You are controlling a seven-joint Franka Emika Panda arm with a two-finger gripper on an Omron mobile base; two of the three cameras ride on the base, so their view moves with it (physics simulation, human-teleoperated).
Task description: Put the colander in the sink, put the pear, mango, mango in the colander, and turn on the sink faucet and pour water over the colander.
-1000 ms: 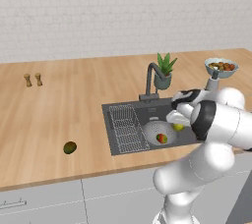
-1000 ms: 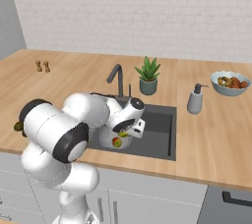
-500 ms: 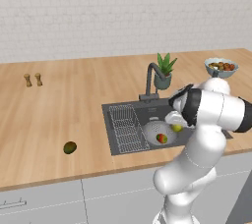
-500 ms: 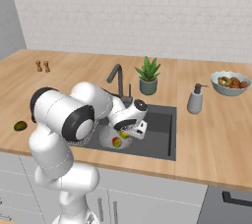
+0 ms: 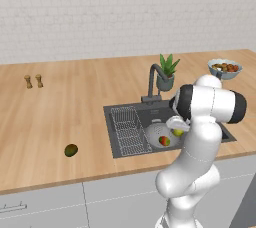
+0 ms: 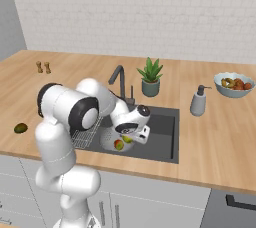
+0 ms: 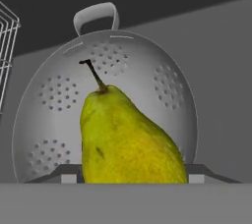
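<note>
The pear is yellow-green with a few dark flecks and a thin dark stem curving up from its narrow top. In the hand view it stands upright between the two finger tips of the claw, which pinches it at its broad lower part, above the colander. The colander is a round, shallow light-grey metal bowl with clusters of small holes and a loop handle on its far rim; it lies in the sink, a dark grey basin sunk in the wooden tabletop, beside the wire rack. A red-and-green mango sits inside it. A second, darker mango lies on the tabletop well left of the sink. The sink faucet rises behind the basin.

No writing or labels can be read anywhere. The pear's base is hidden behind the grey body of the claw in the hand view, and the white arm covers part of the colander in both base views.
</note>
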